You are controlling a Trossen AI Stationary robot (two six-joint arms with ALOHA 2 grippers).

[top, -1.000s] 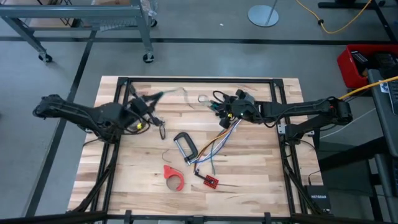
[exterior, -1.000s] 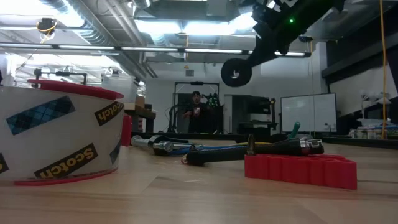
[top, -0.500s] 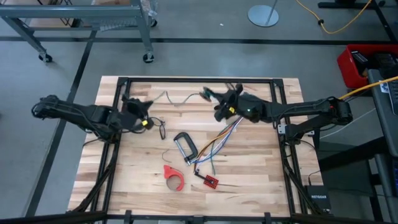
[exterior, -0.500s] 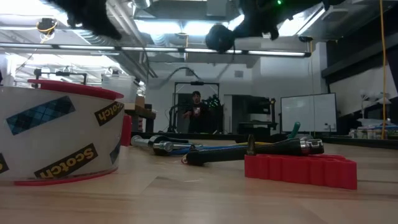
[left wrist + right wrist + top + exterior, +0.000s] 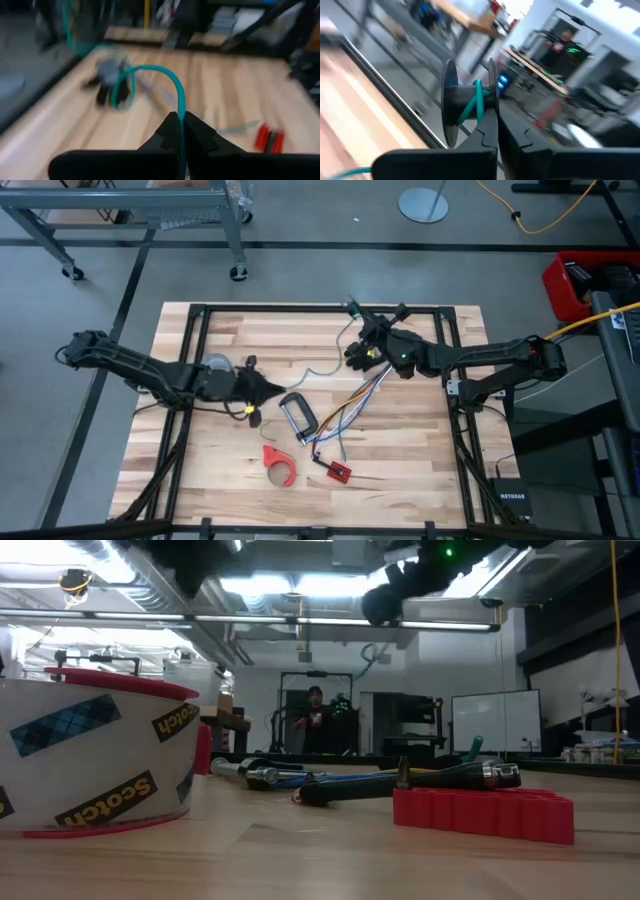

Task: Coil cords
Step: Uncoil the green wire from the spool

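A thin green cord runs slack above the table between my two grippers. One end is wound on a small black reel with two round flanges, which shows as a dark disc high in the low view. My right gripper is shut at the reel, near the table's far edge. My left gripper points toward the table's right over the middle left. It is shut on the cord's other stretch. My left gripper pinches the green cord between its two fingertips. The cord rises from the tips in an arch and curves away, clear of the table and slack. My right gripper is shut at the rim of the reel's nearer flange. The reel is held clear of the table, with green turns on its hub.
A black C-clamp, a red tape dispenser and a multicoloured wire bundle with a small red board lie mid-table. A grey tape roll sits under my left arm. A Scotch roll and a red block stand near the low camera.
My left gripper has sunk and moved toward the table's right and near side, rolling as it went, with the cord still in it. My right gripper has turned and carried the reel up and toward the far edge. The cord now spans the gap in a longer curve.
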